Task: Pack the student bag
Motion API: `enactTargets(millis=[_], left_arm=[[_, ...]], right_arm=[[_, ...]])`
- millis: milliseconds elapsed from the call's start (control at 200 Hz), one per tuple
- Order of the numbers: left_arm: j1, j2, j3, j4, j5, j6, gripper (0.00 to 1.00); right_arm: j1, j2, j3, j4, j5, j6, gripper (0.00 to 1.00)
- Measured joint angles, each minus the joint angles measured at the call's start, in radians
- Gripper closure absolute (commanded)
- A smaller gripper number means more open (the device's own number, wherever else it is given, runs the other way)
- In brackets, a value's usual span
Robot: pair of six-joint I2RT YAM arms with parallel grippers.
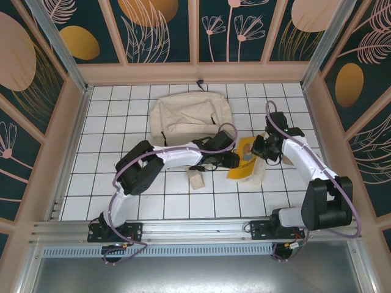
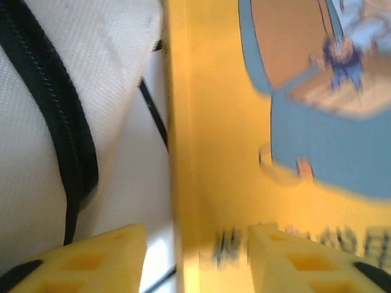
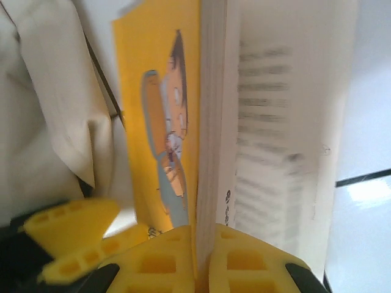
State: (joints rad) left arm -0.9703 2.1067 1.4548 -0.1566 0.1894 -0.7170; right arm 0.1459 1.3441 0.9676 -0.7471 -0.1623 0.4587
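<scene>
Nearest the arm bases, a small beige block (image 1: 197, 179) lies on the table, at 8 o'clock from the book (image 1: 245, 165). The step in hand looks like getting the book ready for packing: it sits partly open and seems tilted up, just off the bag's 4 o'clock corner. The right claw (image 3: 204, 244) is pressed together on the book, pinching it by one edge. The left claw (image 2: 195, 241), at the book's 9 o'clock side, is half spread with the cover's edge between its fingers; I cannot tell if either touches. Farthest, the bag (image 1: 189, 119) lies flat at 11 o'clock from the book. Next, I judge, the book must swing toward the bag's mouth; whether the zip is open I cannot tell.
</scene>
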Motion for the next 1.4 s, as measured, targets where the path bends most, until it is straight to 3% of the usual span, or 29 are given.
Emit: enactTargets(millis=[315,495,700,985,1396], left_arm=[[0.106,-0.357,-0.138,0.13,0.049,0.024,0.2],[0.2,-0.469,-0.248,0.161,0.026,0.024,0.15],[0.307,-0.552,-0.397,0.167,0.023,0.021,0.08],[0.474,-0.67,-0.573,0.352,0.219,-0.074,0.03],[0.525,-0.624,-0.639,0.595,0.437,-0.21,0.03]], right_arm=[[0.021,-0.07,0.183,-0.006,-0.014,0.0,1.0],[0.096,-0.053,0.286,0.015,-0.08,-0.015,1.0],[0.182,0.044,0.32,0.136,-0.276,-0.042,1.0],[0.203,0.185,0.32,0.303,-0.544,-0.041,1.0],[0.209,0.206,0.319,0.427,-0.73,-0.033,1.0]])
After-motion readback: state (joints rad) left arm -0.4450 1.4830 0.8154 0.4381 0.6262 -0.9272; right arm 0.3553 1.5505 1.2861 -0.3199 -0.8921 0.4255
